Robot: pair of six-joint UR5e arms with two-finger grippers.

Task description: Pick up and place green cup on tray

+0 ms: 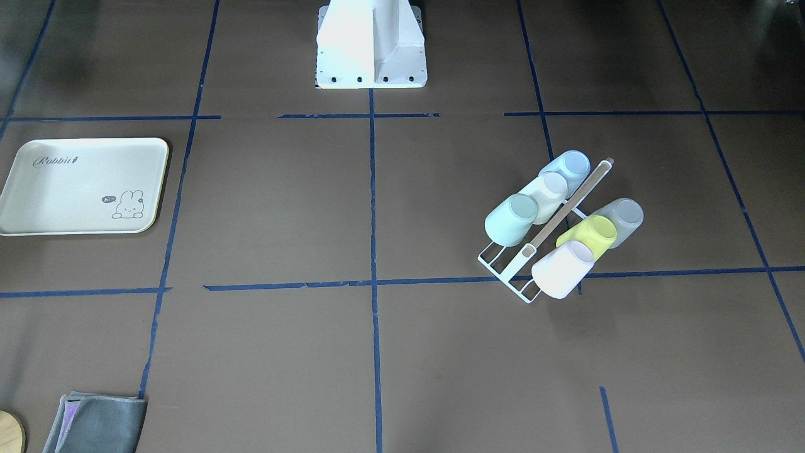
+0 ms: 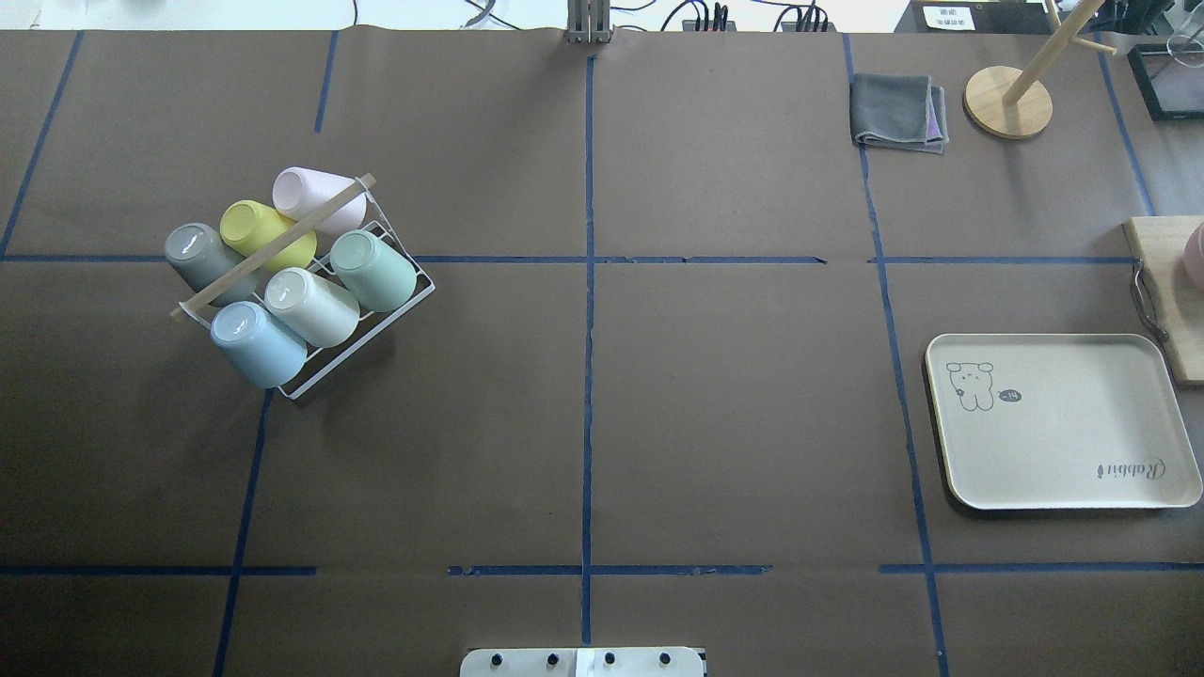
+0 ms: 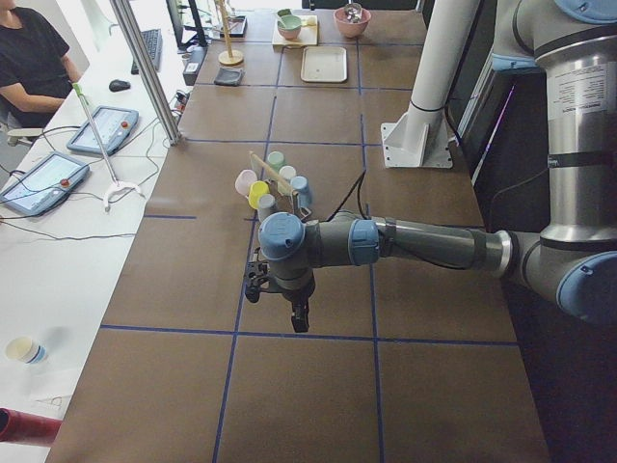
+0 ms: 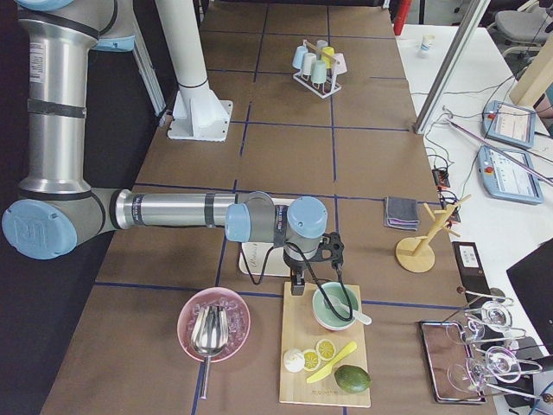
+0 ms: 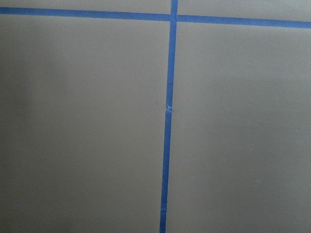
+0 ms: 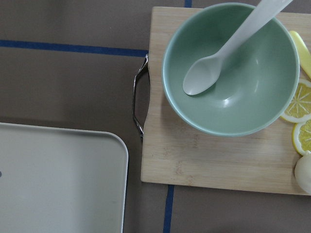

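Observation:
The green cup (image 1: 510, 220) (image 2: 373, 271) lies tilted on a white wire rack (image 2: 310, 374) with a wooden handle, at the rack's end nearest the table's middle. It also shows in the exterior left view (image 3: 276, 159). The cream tray (image 1: 82, 185) (image 2: 1063, 423) (image 6: 58, 179) lies bare at the opposite side of the table. My left gripper (image 3: 289, 309) hangs over bare table, nearer the camera than the rack. My right gripper (image 4: 296, 285) hangs over the tray's edge beside a cutting board. Both are open.
Blue, cream, grey, yellow (image 2: 259, 230) and pink cups share the rack. A wooden cutting board (image 6: 204, 160) holds a green bowl (image 6: 231, 68) with a spoon, and lemon slices. A grey cloth (image 2: 898, 113) and a wooden stand (image 2: 1008, 102) sit at the far right.

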